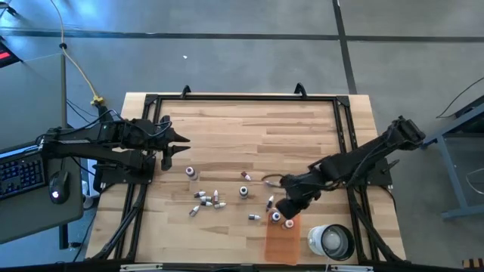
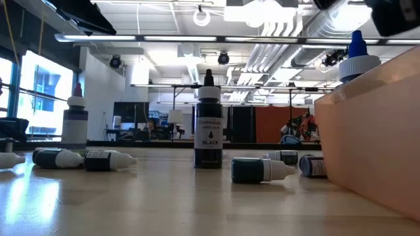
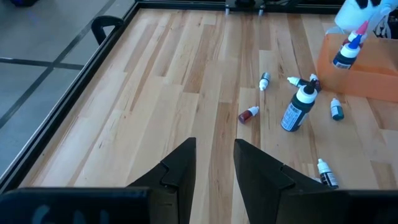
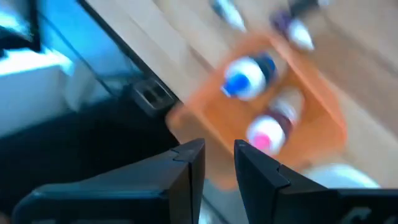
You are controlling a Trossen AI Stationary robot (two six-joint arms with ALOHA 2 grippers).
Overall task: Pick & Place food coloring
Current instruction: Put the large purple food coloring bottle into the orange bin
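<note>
**Right pincer over the orange tray, loose bottles to its left**

In the high view the right pincer (image 1: 285, 208) hangs at the lower right of the frame, just above the far edge of the orange tray (image 1: 281, 243); two bottles stand upright in that tray, one blue-capped (image 4: 249, 76) and one pink-capped (image 4: 271, 129), both lying just ahead of the right fingers (image 4: 186, 163) in the wrist view; those fingers stand a narrow gap apart and nothing shows between them, so I judge the pincer empty, though whether it is opening or closing I cannot tell.

The rest of the food coloring is scattered on the worktop (image 1: 249, 132), mostly toward the frame's lower middle, to the left of the right pincer; the nearest loose bottles (image 1: 255, 217) lie just beside it, so the right arm is plainly the nearer; most lie on their sides with long axes pointing various ways, while a black bottle (image 2: 209, 121) stands upright at the centre of the low view, labelled BLACK, with a dark one lying flat (image 2: 259, 170) to its right; the bodies are small, with pointed caps.

The left pincer (image 1: 168, 145) waits at the left of the high view, well apart from the scatter; its fingers (image 3: 177, 174) sit slightly apart and hold nothing.

A white cup (image 1: 330, 240) stands just right of the tray.
</note>
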